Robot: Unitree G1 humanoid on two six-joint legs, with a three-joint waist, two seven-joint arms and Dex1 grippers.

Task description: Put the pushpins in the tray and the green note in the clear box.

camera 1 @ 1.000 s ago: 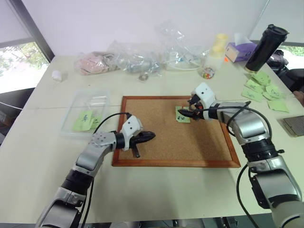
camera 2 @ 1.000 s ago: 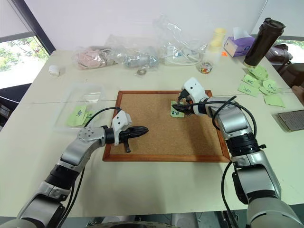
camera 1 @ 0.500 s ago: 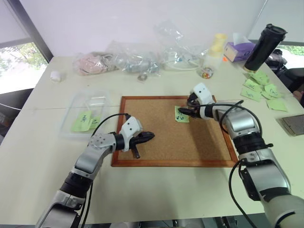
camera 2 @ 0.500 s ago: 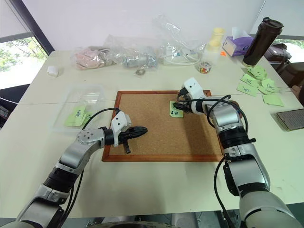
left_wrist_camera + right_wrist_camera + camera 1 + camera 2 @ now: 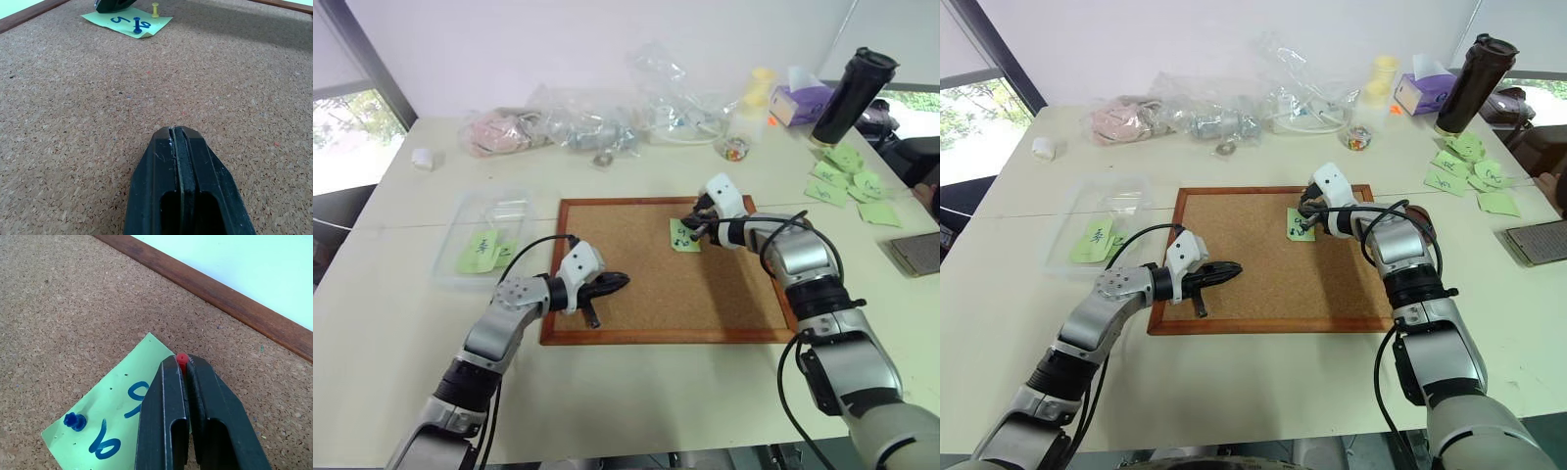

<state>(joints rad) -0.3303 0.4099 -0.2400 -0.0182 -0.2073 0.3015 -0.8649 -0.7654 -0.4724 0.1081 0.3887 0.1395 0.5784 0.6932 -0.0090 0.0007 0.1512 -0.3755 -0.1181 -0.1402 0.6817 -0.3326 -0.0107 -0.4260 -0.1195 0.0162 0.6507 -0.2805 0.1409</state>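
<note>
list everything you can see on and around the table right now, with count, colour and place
corkboard: 1, cork in a brown wood frame, table centre
green note: 1, light green, pinned near the corkboard's far right
pushpins: 3; blue in the note, red between the right jaws, yellow in the note
clear box: 1, transparent, left of the corkboard, green notes inside
loose green notes: several, light green, table's right edge
plastic bags: a heap, clear, far side
bead jar: 1, multicoloured, far side
tissue box: 1, purple, far right
flask: 1, black, far right
left gripper: black, shut, over the corkboard's left part
right gripper: black, shut on the red pushpin
</note>
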